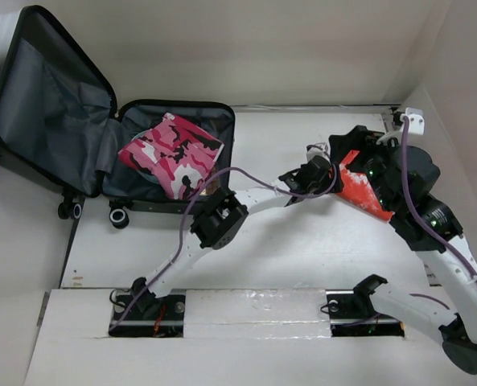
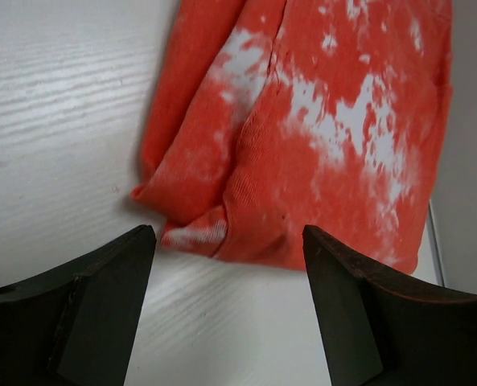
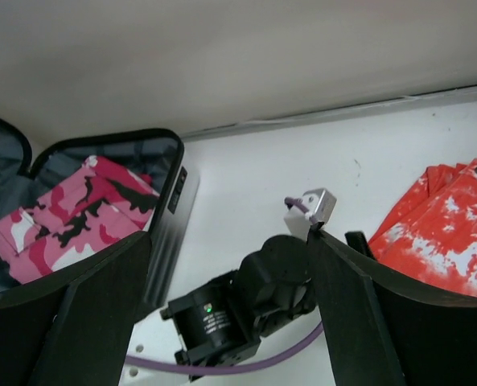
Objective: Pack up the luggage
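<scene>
Top external, luggage [image 1: 49, 104] open well left of left end effector [image 2: 228, 235], right end effector [image 3: 228, 239], both spread

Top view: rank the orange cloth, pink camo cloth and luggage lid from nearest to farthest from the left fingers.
1. Orange cloth: on the table just right of the left fingers.
2. Pink camo cloth: well to the left, inside the luggage.
3. Lid: far left, standing open.
</scene>
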{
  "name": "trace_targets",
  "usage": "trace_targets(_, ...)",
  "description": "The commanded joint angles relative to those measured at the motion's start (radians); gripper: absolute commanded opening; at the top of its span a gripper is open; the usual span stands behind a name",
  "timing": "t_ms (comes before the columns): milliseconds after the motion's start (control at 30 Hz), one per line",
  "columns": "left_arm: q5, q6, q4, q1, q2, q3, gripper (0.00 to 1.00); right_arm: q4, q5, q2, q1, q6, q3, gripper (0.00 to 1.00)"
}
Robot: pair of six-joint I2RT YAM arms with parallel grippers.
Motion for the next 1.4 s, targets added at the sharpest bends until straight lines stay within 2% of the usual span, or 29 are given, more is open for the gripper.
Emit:
trace_targets(0, -0.029, -0.055, -0.03, 0.008, 0.048, 0.108, 0.71, 0.069, -0.064, -0.01, -0.006, -0.01, -0.018, 0.84)
trace_targets(67, -0.029, -0.075, -0.03, 0.018, 0.077, 0.127, 0.71, 0.079, -0.079, -0.019, -0.006, -0.001, -0.029, 0.84)
trace_targets(133, -0.018, -0.093, -0.011, 0.03, 0.1, 0.127, 0.56, 0.079, -0.092, -0.019, -0.006, -0.001, -0.038, 0.84)
trace_targets(200, -0.018, -0.094, -0.001, 0.03, 0.112, 0.127, 0.29, 0.09, -0.092, -0.019, -0.006, -0.001, -0.049, 0.84)
trace_targets(233, -0.035, -0.094, -0.001, 0.039, 0.094, 0.115, 0.09, 0.09, -0.092, -0.028, -0.006, -0.001, -0.049, 0.84)
trace_targets(267, -0.064, -0.094, -0.001, 0.039, 0.08, 0.096, 0.0, 0.09, -0.092, -0.029, -0.006, -0.001, -0.049, 0.84)
trace_targets(400, -0.087, -0.094, 0.097, 0.083, -0.061, -0.115, 0.0, 0.099, -0.125, -0.029, -0.006, -0.001, -0.079, 0.84)
trace_targets(433, -0.087, -0.094, 0.121, 0.114, -0.132, -0.228, 0.0, 0.099, -0.135, -0.029, -0.006, -0.001, -0.09, 0.84)
trace_targets(567, -0.087, -0.057, 0.203, 0.204, -0.284, -0.452, 0.0, 0.129, -0.156, -0.007, -0.006, 0.008, -0.121, 0.84)
trace_targets(667, -0.11, -0.011, 0.206, 0.261, -0.355, -0.511, 0.0, 0.157, -0.198, 0.014, -0.006, 0.019, -0.148, 0.84)
trace_targets(767, -0.197, 0.066, 0.126, 0.292, -0.377, -0.476, 0.0, 0.183, -0.233, 0.036, -0.006, 0.04, -0.158, 0.84)
trace_targets(833, -0.207, 0.087, 0.074, 0.34, -0.377, -0.442, 0.09, 0.195, -0.244, 0.045, -0.006, 0.04, -0.17, 0.84)
trace_targets(900, -0.137, 0.098, 0.053, 0.375, -0.368, -0.394, 0.31, 0.195, -0.253, 0.045, -0.006, 0.04, -0.17, 0.84)
trace_targets(933, -0.117, 0.098, 0.033, 0.389, -0.368, -0.383, 0.47, 0.195, -0.253, 0.054, -0.006, 0.04, -0.17, 0.84)
trace_targets(1033, -0.142, 0.126, 0.042, 0.368, -0.412, -0.428, 0.61, 0.195, -0.242, 0.054, -0.006, 0.04, -0.17, 0.84)
trace_targets(1067, -0.142, 0.126, 0.051, 0.355, -0.429, -0.447, 0.69, 0.195, -0.242, 0.054, -0.006, 0.04, -0.17, 0.84)
trace_targets(1167, -0.207, 0.115, 0.051, 0.309, -0.492, -0.507, 0.71, 0.195, -0.242, 0.054, -0.006, 0.04, -0.17, 0.84)
trace_targets(1233, -0.248, 0.088, 0.078, 0.282, -0.527, -0.557, 0.66, 0.195, -0.242, 0.054, -0.006, 0.04, -0.17, 0.84)
trace_targets(1367, -0.29, -0.072, 0.022, 0.222, -0.549, -0.614, 0.62, 0.195, -0.233, 0.054, -0.006, 0.031, -0.179, 0.84)
